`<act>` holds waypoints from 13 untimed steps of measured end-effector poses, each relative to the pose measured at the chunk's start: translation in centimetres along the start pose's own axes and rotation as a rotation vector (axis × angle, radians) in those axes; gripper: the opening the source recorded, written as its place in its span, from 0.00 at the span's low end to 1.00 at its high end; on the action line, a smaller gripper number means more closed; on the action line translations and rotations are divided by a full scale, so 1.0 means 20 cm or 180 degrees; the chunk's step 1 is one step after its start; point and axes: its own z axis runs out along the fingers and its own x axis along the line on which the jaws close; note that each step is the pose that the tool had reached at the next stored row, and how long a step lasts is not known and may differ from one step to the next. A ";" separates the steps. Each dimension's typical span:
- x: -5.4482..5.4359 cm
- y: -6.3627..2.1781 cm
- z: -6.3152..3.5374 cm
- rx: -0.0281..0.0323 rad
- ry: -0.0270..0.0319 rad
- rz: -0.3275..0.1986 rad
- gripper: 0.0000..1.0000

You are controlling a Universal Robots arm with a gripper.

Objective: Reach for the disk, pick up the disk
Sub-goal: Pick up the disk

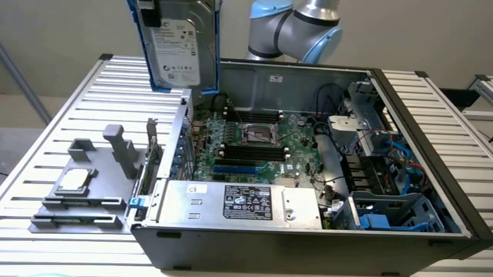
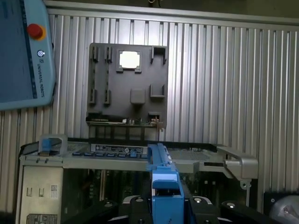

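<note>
Hand (image 2: 166, 212): pinching the disk (image 1: 179, 43) by its blue frame, held upright and clear. Below the hand: open computer case (image 1: 308, 173) on slatted surface (image 1: 69, 115); grey fixture plate (image 2: 128, 86) beyond.

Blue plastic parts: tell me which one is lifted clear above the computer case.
The blue carrier frame edging the disk, hanging upright above the case's rear corner. The blue drive cage and blue latch both sit on the case.
</note>
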 end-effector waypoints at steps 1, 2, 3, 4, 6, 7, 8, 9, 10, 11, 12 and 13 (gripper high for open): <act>0.01 -0.022 -0.001 -0.0001 -0.0001 0.0000 0.33; 0.01 -0.045 -0.002 -0.0001 -0.0001 0.0000 0.33; 0.02 -0.067 -0.002 -0.0001 -0.0001 0.0000 0.33; 0.03 -0.089 -0.003 -0.0001 -0.0001 0.0000 0.33; 0.04 -0.134 -0.005 -0.0001 -0.0001 0.0000 0.33; 0.05 -0.157 -0.006 -0.0001 -0.0001 0.0000 0.33; 0.06 -0.179 -0.006 -0.0001 -0.0001 0.0000 0.33; 0.07 -0.201 -0.007 -0.0001 -0.0001 0.0000 0.33; 0.08 -0.225 -0.008 -0.0001 -0.0001 0.0000 0.33; 0.09 -0.248 -0.008 -0.0001 -0.0001 0.0000 0.33; 0.10 -0.270 -0.009 -0.0001 -0.0001 0.0000 0.33; 0.11 -0.292 -0.010 -0.0001 -0.0001 0.0000 0.33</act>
